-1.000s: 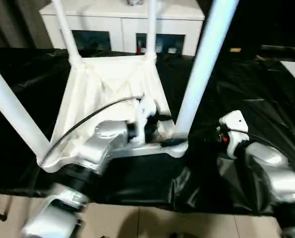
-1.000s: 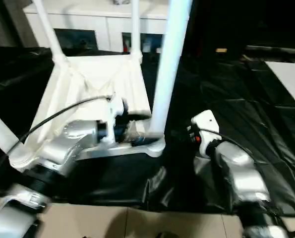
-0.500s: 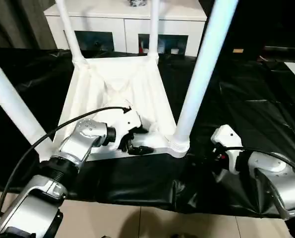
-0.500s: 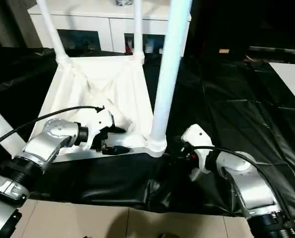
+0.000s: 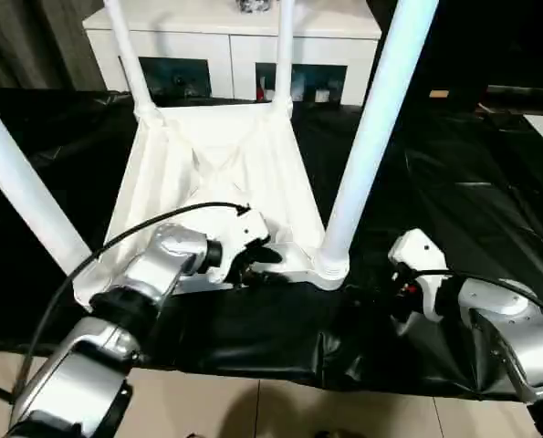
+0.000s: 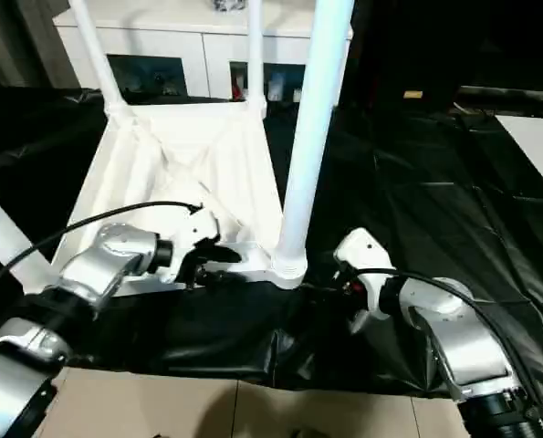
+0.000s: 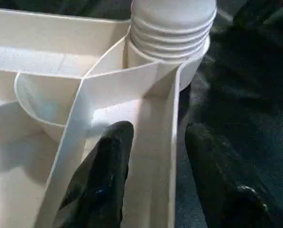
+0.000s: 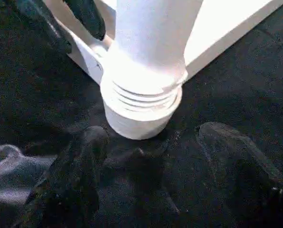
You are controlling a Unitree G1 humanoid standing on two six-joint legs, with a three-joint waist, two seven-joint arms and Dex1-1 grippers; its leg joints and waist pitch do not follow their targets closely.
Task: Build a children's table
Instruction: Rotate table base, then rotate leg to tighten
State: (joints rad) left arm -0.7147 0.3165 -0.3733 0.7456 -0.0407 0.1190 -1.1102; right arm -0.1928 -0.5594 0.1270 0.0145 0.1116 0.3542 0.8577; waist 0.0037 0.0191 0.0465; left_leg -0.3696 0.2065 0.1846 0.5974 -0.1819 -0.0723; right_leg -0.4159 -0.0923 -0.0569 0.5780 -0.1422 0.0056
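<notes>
The children's table lies upside down on a black sheet, its ribbed white tabletop (image 5: 216, 155) facing up and its legs standing upright. The near right leg (image 5: 371, 128) sits in its corner socket (image 7: 172, 28). My left gripper (image 5: 253, 265) is at the tabletop's near rim (image 7: 158, 156), close to that corner. It is open, with one finger (image 7: 108, 161) inside the rim and the other outside. My right gripper (image 8: 153, 142) is open low on the sheet, its fingers (image 8: 84, 161) apart on either side of the socket's base (image 8: 141, 109), not touching it.
A white cabinet (image 5: 234, 55) with dark glass doors stands behind the table. The black sheet (image 5: 454, 182) covers the work surface and hangs over its near edge above the tiled floor (image 5: 253, 411). The near left leg (image 5: 20, 201) rises beside my left arm.
My left gripper's fingers have drawn closer together astride the near rim and shifted slightly toward the corner socket. The right gripper has settled low beside the near right leg.
</notes>
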